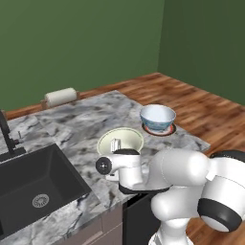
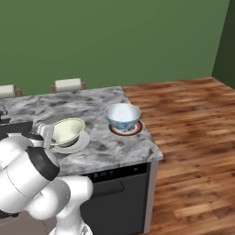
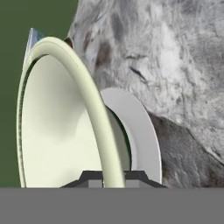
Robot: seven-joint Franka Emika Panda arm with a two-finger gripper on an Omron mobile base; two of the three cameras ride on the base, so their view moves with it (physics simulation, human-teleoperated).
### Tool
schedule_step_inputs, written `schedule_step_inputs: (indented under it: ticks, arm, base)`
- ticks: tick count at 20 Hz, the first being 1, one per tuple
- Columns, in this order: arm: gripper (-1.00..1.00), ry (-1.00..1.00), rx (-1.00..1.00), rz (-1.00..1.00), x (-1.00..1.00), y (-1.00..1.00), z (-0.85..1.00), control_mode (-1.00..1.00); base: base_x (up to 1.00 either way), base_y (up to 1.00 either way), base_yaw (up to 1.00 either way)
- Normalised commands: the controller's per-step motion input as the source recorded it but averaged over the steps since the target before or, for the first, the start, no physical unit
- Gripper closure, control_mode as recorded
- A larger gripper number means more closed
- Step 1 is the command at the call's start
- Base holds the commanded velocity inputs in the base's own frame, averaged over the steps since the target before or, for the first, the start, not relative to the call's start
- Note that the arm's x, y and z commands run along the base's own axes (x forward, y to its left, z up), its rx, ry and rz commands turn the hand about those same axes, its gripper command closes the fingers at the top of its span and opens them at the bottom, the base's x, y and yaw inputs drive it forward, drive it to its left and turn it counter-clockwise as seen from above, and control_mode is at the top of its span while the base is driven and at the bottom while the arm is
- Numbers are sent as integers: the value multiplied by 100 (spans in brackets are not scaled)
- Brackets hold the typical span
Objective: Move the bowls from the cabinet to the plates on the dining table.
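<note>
My gripper [image 3: 111, 178] is shut on the rim of the pale cream-green bowl [image 3: 57, 131]. The bowl [image 2: 68, 130] hangs tilted just over the white plate [image 2: 79, 144] on the marble dining table [image 2: 114, 148]; whether it touches the plate I cannot tell. From the left base view the gripper [image 1: 116, 145] sits at the near rim of this bowl [image 1: 126, 138]. The white, blue-tinted bowl [image 1: 157, 116] stands upright on the reddish-brown plate [image 1: 168, 130], to the right and apart. The cabinet is out of view.
A black sink [image 1: 33, 182] with a dark faucet [image 1: 5, 129] lies to the left in the table top. A paper towel roll [image 1: 61, 96] lies at the far edge. A dark appliance front [image 2: 114, 193] is under the near edge; wooden floor [image 2: 193, 137] is to the right.
</note>
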Motion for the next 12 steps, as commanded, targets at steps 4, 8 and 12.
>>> schedule_step_inputs:
  ticks: [4,8,12]
  arm:
    - [100,0,8,0,0,0,-5,-100]
    - [100,0,10,0,0,0,-20,-100]
    - [100,0,7,0,0,0,-24,-100]
  base:
    - [0,0,0]
    - [0,0,0]
    - [0,0,0]
